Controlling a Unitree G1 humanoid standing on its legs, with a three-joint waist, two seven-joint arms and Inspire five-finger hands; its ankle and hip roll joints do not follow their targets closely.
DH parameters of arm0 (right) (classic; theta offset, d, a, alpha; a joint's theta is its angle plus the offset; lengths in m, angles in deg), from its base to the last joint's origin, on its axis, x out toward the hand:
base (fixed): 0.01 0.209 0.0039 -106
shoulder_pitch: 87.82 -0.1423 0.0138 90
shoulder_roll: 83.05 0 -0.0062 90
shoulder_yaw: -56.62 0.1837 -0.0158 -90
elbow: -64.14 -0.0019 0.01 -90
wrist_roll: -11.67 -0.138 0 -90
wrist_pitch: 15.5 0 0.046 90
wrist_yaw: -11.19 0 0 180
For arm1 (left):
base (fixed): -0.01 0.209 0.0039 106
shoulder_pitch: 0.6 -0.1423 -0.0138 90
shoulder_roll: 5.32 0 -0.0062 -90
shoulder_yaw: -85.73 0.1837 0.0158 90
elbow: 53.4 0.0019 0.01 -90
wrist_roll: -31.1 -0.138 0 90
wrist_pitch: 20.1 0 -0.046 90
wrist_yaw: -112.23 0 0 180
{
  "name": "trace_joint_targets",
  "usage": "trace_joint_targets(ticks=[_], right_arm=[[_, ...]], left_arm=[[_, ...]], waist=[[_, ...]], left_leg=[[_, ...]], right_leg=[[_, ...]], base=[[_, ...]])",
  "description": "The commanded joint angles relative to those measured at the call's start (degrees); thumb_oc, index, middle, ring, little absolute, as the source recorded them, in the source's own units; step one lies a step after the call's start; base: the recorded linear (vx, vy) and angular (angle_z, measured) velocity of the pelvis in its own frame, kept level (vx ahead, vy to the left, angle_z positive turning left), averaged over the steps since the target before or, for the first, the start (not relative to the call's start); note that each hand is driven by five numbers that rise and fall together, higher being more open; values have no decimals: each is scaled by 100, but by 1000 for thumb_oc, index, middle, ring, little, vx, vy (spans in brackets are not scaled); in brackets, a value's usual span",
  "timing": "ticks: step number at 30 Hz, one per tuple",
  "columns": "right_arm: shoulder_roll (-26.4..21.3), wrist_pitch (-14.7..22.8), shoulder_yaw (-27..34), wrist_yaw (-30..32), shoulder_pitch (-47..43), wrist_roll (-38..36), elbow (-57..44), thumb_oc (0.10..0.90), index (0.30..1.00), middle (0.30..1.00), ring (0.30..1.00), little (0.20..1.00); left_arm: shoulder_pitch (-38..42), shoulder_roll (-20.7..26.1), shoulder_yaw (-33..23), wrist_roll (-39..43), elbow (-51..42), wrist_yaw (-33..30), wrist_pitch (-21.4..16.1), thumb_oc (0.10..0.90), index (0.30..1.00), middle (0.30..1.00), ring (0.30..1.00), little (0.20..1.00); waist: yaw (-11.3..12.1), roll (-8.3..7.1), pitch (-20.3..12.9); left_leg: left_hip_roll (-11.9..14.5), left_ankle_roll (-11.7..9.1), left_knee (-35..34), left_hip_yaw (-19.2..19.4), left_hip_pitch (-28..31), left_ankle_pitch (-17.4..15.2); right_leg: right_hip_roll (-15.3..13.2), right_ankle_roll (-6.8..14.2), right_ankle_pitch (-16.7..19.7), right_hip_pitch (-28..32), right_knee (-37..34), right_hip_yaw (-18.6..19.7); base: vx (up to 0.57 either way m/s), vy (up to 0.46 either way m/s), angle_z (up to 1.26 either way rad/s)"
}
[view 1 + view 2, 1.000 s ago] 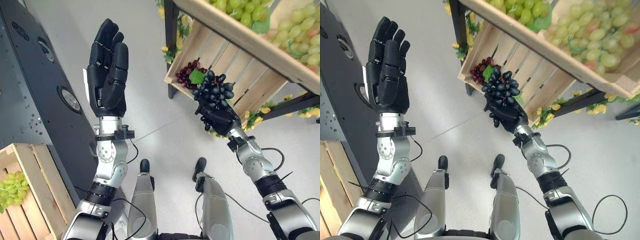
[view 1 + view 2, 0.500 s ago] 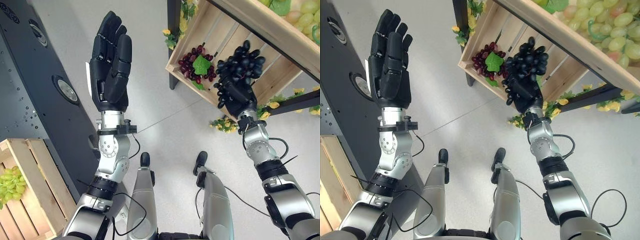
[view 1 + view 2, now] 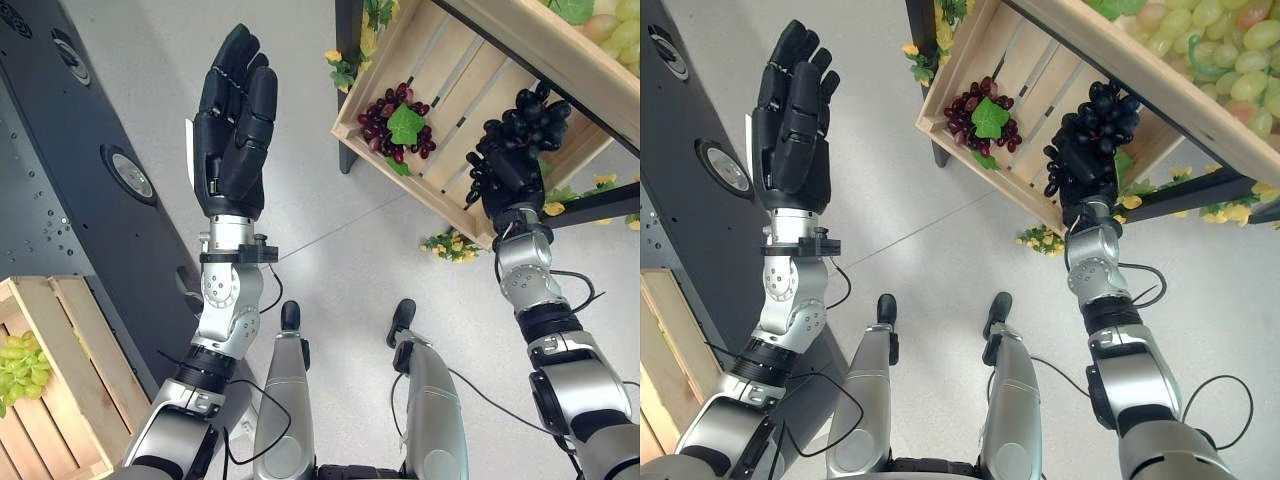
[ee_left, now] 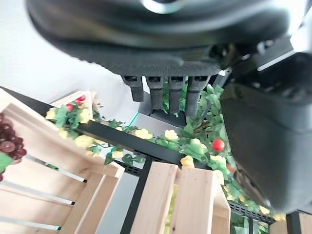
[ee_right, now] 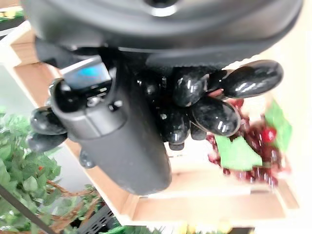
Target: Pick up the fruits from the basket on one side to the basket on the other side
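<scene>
- Over the slanted crate [image 3: 440,120], the right hand [image 3: 510,180] has its fingers curled round the black grapes [image 3: 530,115], likely to drop them beside the red grapes [image 3: 395,130].
- Left hand [image 3: 232,130] is up, fingers straight, holding nothing.

Glossy black grapes [image 5: 214,112]; pale bare-wood slatted crate [image 3: 445,60].

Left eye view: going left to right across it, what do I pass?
Green grapes in the left crate → open left hand → red grapes in the tilted crate → right hand shut on the black grapes.
</scene>
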Motion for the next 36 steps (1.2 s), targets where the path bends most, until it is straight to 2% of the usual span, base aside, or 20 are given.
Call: trace_joint_targets(ticks=[1,4,5,6,7,8,10,12,14,17,22,26,28,31,36], right_arm=[[-747,295,-24,469,-831,1441,-457,800,900,900,900,900],[-903,44,-355,740,-897,2521,-392,800,900,900,900,900],[-916,26,-384,767,-910,2600,-387,800,900,900,900,900],[-1032,-89,-606,923,-971,3156,-364,800,900,900,900,900],[-1066,-117,-674,1006,-978,3248,-369,800,900,900,900,900],[-1106,-213,-756,1273,-1007,3689,-411,800,900,900,900,900],[-1181,-219,-876,1590,-1136,4056,-353,800,900,900,900,900],[-1207,-196,-930,2118,-1274,4774,-332,800,900,900,900,900],[-1271,-278,-1026,2409,-1440,5129,-312,800,900,900,900,900],[-1330,-229,-985,3047,-1513,5085,-300,800,900,900,900,900],[-1325,-299,-842,3630,-1462,5291,-305,800,900,900,900,900],[-1395,-751,-837,4072,-1428,5478,-231,800,900,900,900,900],[-1423,-1038,-847,4050,-1415,5280,-198,800,900,900,900,900],[-1494,-1221,-882,4074,-1326,5233,-205,800,900,900,900,900],[-1469,-871,-751,3884,-1168,4880,-589,800,900,900,900,900]], left_arm=[[579,167,59,-98,-745,185,-377,800,900,900,900,900],[577,169,76,-133,-775,210,-360,800,900,900,900,900],[580,169,76,-135,-779,209,-356,800,900,900,900,900],[566,180,102,-133,-805,202,-357,800,900,900,900,900],[544,191,113,-130,-821,199,-349,800,900,900,900,900],[516,177,129,-139,-834,229,-359,800,900,900,900,900],[515,167,156,-185,-861,245,-383,800,900,900,900,900],[496,168,182,-229,-883,215,-423,800,900,900,900,900],[531,182,191,-240,-877,205,-434,800,900,900,900,900],[459,224,161,-217,-956,204,-455,800,900,900,900,900],[451,271,151,-132,-1019,180,-470,800,900,900,900,900],[446,315,127,-116,-1030,145,-526,800,900,900,900,900],[427,339,117,-100,-1040,178,-530,800,900,900,900,900],[383,410,85,-98,-1144,156,-462,800,900,900,900,900],[258,448,27,-129,-1203,164,-473,800,900,900,900,900]], waist=[[60,75,-70],[83,38,-70],[80,37,-70],[92,21,-70],[101,10,-70],[109,0,-70],[122,-8,-70],[152,-2,-70],[164,7,-70],[184,31,-70],[182,53,-70],[166,6,-70],[169,-21,-70],[165,-78,-70],[176,-189,-70]], left_leg=[[-412,293,-234,167,-345,374],[-414,323,-283,166,-362,409],[-417,325,-288,163,-368,416],[-423,348,-326,169,-358,429],[-420,343,-321,164,-331,396],[-427,349,-310,144,-352,398],[-432,372,-389,150,-350,437],[-449,397,-422,175,-305,412],[-472,405,-426,155,-340,439],[-489,425,-417,151,-286,403],[-547,440,-539,139,-188,409],[-559,466,-693,198,-65,425],[-569,475,-735,214,-14,424],[-579,498,-828,233,96,426],[-616,551,-1099,274,410,457]], right_leg=[[92,-124,-440,434,261,19],[76,-122,-389,414,211,-28],[74,-122,-383,409,207,-34],[69,-115,-357,412,175,-59],[75,-105,-371,442,165,-57],[74,-100,-353,433,155,-70],[82,-90,-310,434,85,-101],[79,-70,-317,453,84,-121],[71,-64,-289,418,90,-135],[63,-48,-297,466,87,-145],[85,2,-221,559,-109,-123],[111,57,-130,674,-336,-126],[118,74,-95,743,-429,-138],[123,113,-34,866,-573,-150],[135,193,77,1188,-891,-176]], base=[[0,0,0],[0,0,0],[0,0,0],[0,0,0],[15,-26,5],[11,-24,5],[-15,-21,4],[-21,-6,4],[-34,11,5],[-7,18,2],[-21,44,2],[-20,43,3],[0,0,0],[0,9,3],[2,20,0]])
